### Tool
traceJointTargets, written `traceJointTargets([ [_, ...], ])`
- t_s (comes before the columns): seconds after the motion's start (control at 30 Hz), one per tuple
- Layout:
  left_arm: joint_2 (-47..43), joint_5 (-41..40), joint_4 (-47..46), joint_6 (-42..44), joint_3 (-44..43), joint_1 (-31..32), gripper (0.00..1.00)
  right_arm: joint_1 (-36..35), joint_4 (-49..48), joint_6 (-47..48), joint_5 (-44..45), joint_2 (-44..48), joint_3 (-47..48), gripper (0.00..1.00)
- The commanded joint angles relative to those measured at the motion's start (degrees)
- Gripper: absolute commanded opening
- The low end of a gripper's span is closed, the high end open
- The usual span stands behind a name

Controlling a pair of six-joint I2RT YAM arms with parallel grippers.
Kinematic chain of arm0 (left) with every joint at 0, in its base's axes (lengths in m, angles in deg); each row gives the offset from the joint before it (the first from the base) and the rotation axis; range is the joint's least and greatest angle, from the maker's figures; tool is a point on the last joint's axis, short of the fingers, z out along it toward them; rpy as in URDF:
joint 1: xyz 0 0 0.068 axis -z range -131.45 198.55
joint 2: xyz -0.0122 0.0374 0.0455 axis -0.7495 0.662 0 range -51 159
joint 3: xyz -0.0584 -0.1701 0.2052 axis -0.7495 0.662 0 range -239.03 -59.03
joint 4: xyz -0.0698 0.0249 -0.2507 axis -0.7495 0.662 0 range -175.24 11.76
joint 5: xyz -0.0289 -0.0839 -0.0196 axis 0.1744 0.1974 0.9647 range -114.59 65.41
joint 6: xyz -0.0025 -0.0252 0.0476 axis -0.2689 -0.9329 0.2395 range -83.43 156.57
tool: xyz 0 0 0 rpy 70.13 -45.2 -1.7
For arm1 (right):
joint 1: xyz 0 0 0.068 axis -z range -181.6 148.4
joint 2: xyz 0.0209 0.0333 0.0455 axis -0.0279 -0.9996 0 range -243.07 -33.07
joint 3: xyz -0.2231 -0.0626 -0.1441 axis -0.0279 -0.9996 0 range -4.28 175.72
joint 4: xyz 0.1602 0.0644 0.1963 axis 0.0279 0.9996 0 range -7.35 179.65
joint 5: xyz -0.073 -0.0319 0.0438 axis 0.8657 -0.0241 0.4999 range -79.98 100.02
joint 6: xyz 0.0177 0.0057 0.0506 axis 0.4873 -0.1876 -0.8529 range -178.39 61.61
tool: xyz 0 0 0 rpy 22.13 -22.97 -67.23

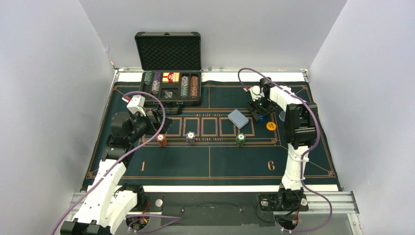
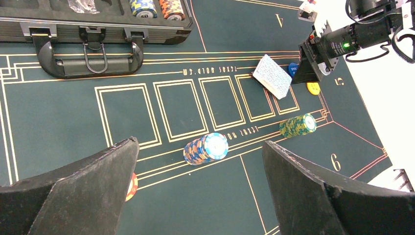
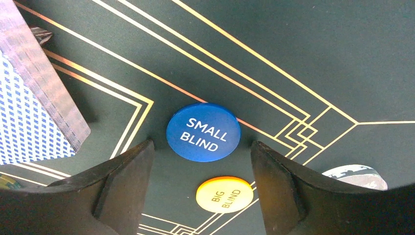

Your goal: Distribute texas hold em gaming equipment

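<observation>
Three chip stacks stand in a row on the green felt: red-brown (image 1: 162, 140), blue-and-orange edged (image 1: 190, 138) and green (image 1: 240, 140). The blue-backed card deck (image 1: 238, 119) lies right of the middle. My left gripper (image 1: 159, 123) is open and empty above the red-brown stack (image 2: 131, 186); the blue-and-orange stack (image 2: 206, 148) and the green stack (image 2: 297, 125) lie ahead of it. My right gripper (image 1: 258, 114) is open and hovers low over the blue "small blind" disc (image 3: 203, 132), jaws either side of it. The orange "big blind" disc (image 3: 224, 194) lies just nearer. A clear disc (image 3: 355, 176) shows partly behind the right finger.
The open black foam-lined case (image 1: 169, 51) stands at the back left of the mat, with several chip rows and red card boxes (image 1: 171, 77) in it; its handle (image 2: 88, 58) faces the mat. The deck's edge (image 3: 34, 98) lies close to the left of my right gripper.
</observation>
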Motion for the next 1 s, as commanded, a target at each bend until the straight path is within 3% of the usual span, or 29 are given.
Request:
traceJointTargets([
  [0.0,0.1,1.2,-3.1,0.1,0.1,-0.3,0.99,-0.8,1.0,-0.1,-0.9,-1.9,2.0,0.67],
  [0.13,0.2,1.3,-3.2,0.0,0.0,-0.3,0.99,-0.9,1.8,0.4,-2.0,-2.5,2.8,0.62],
  [0.3,0.3,1.3,-3.2,0.0,0.1,-0.3,0.99,-0.9,2.5,0.7,-2.3,-2.7,2.9,0.44],
  [0.43,0.2,1.4,-3.2,0.0,0.0,-0.3,0.99,-0.9,1.9,1.1,-2.6,-1.1,1.6,0.36],
  [0.97,-0.3,1.7,-3.3,-0.1,0.2,-0.3,0.99,-0.9,-1.2,1.9,-3.6,13.3,-12.3,0.34],
])
